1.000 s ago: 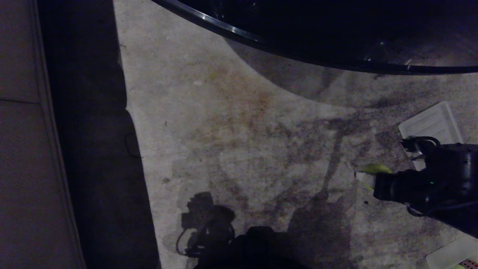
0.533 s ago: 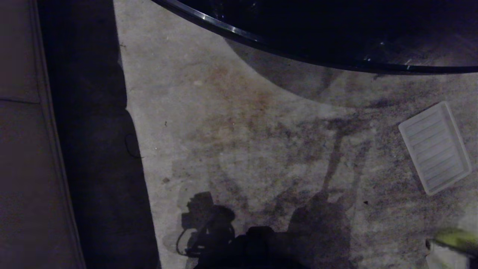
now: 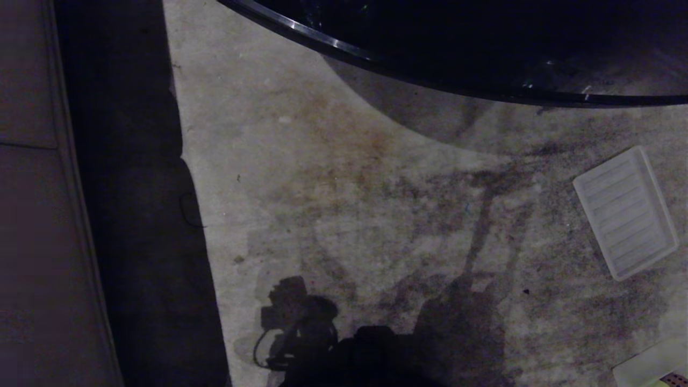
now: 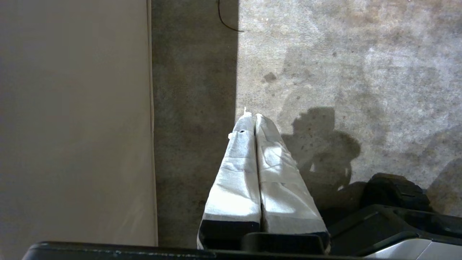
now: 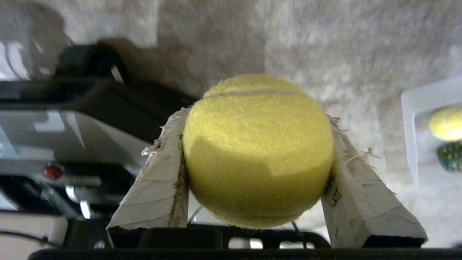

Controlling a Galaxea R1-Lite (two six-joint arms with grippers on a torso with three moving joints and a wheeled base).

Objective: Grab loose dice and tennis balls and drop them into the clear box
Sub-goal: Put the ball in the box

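Observation:
A fuzzy yellow-green tennis ball (image 5: 257, 144) sits clamped between the white-wrapped fingers (image 5: 158, 180) of my right gripper (image 5: 257, 115), held above the carpet. This gripper is outside the head view. A corner of the clear box (image 5: 409, 119) shows beside the ball, with a rounded yellow thing (image 5: 447, 124) and a dark green dotted thing (image 5: 451, 157) inside. In the head view only the box's corner (image 3: 647, 365) shows at the bottom right. Its whitish ribbed lid (image 3: 626, 212) lies flat on the carpet. My left gripper (image 4: 252, 117) hangs parked and shut, empty. No loose dice are in view.
A dark round table edge (image 3: 430, 80) curves across the far side. A beige upholstered surface (image 3: 32, 215) runs along the left with a deep shadow strip beside it. The robot's base (image 5: 72, 119) is close beside the held ball. Stained carpet (image 3: 349, 204) fills the middle.
My right arm, holding the ball, swung from in front of the lid down toward the bottom right and left the head view. The lid now shows whole.

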